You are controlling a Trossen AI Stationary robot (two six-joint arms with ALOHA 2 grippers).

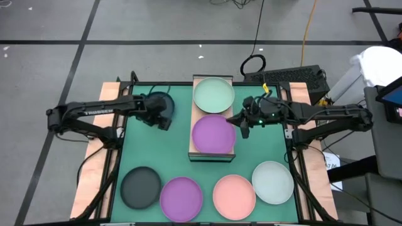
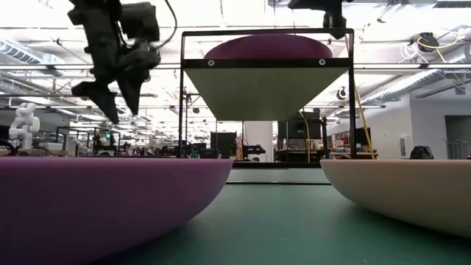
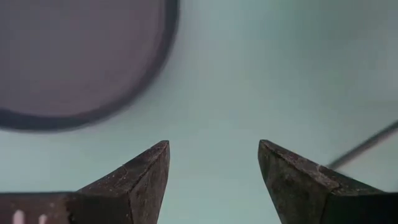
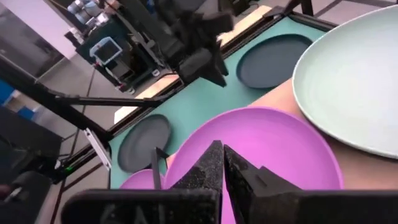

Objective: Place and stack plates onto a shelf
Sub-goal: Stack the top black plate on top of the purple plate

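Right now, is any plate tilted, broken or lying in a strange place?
Nothing stands out. The pale green plate and a purple plate lie flat, side by side, on the shelf; the remaining plates lie flat on the green mat.

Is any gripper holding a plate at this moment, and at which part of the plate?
Nothing is held. The left gripper is open above the mat beside a dark grey plate. The right gripper is shut and empty over the purple plate on the shelf.

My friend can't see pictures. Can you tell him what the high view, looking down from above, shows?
Two plates sit on the wooden shelf: a pale green plate and a purple plate. The right gripper hovers shut beside the purple one; the left gripper is open over a dark grey plate.
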